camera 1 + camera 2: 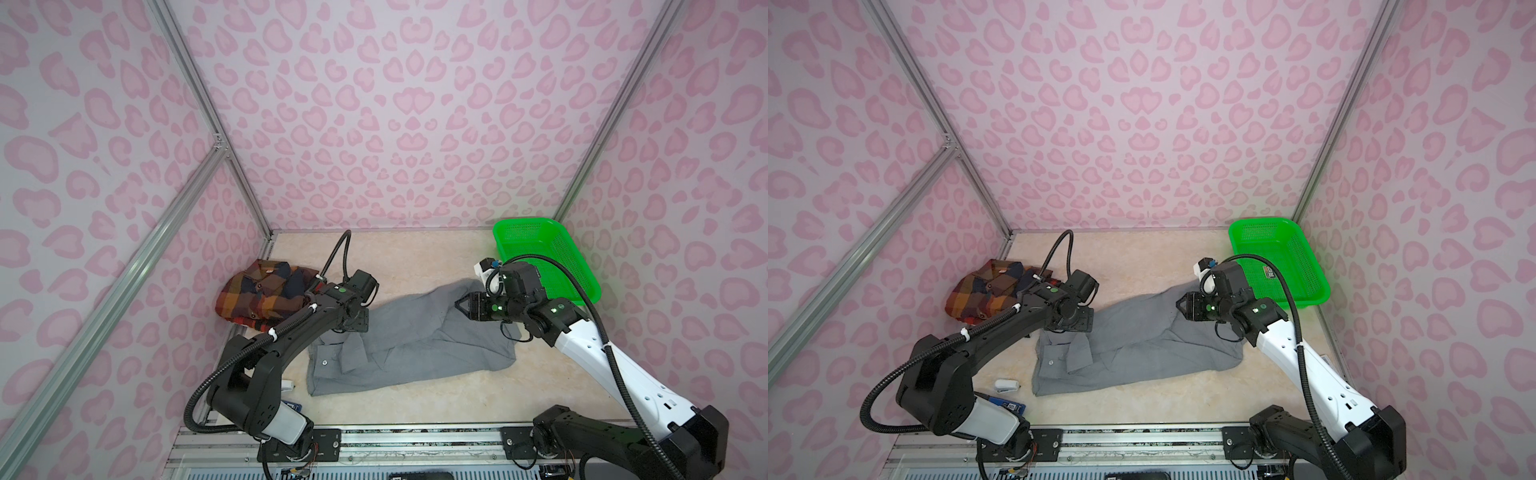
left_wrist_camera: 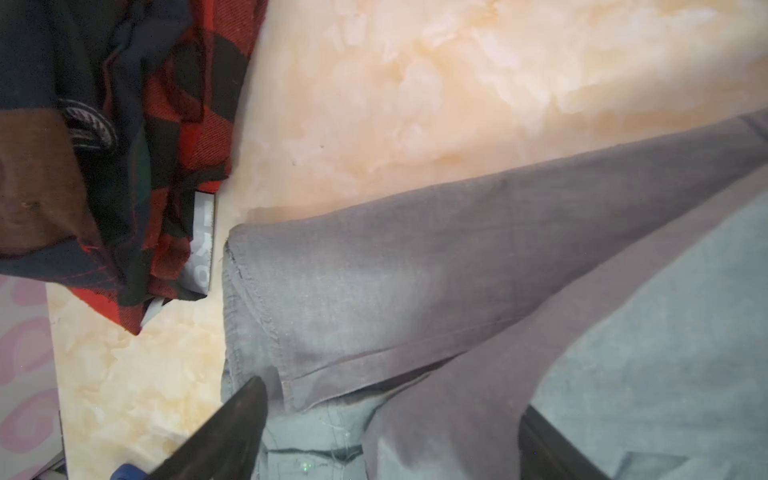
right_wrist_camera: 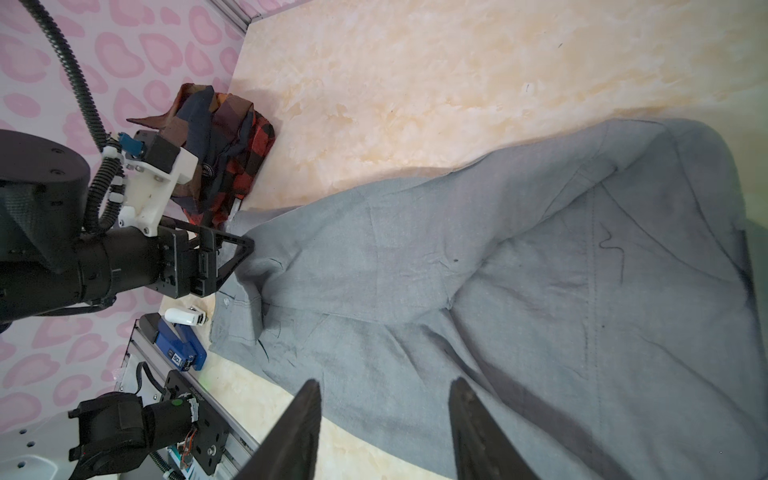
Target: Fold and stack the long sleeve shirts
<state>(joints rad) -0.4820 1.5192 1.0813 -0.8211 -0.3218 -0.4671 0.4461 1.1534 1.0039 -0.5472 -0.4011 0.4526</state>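
The left gripper point(image 2: 390, 399) stands open above the cuffed sleeve end of the gray shirt point(image 1: 415, 336). Its two dark fingers point(image 2: 232, 432) are set wide apart, and both are cut off by the edge of the left wrist view. In both top views the wrist body hides those fingers, so contact with the cloth cannot be judged.

The right gripper point(image 3: 384, 382) hangs over the opposite end of the gray shirt. Its jaws are parted and nothing is pinched between them. Only cloth and a strip of table point(image 1: 415, 257) show through the gap.

The gray shirt lies spread along the middle of the table, rumpled. One sleeve is doubled across its body and a buttoned cuff faces up. Its end below the right gripper lies nearly flat, with only loose folds.

The plaid shirt point(image 1: 262, 293) sits folded just beyond the gray shirt's cuff end, nearly touching it and partly covered by the left arm.

A green mesh basket point(image 1: 561, 257) stands past the gray shirt's right end. The right arm's cable crosses part of it.

A small white object point(image 1: 1007, 385) and a blue object point(image 1: 1003, 403) lie beside the gray shirt's near corner. The blue one is half hidden under the left arm.
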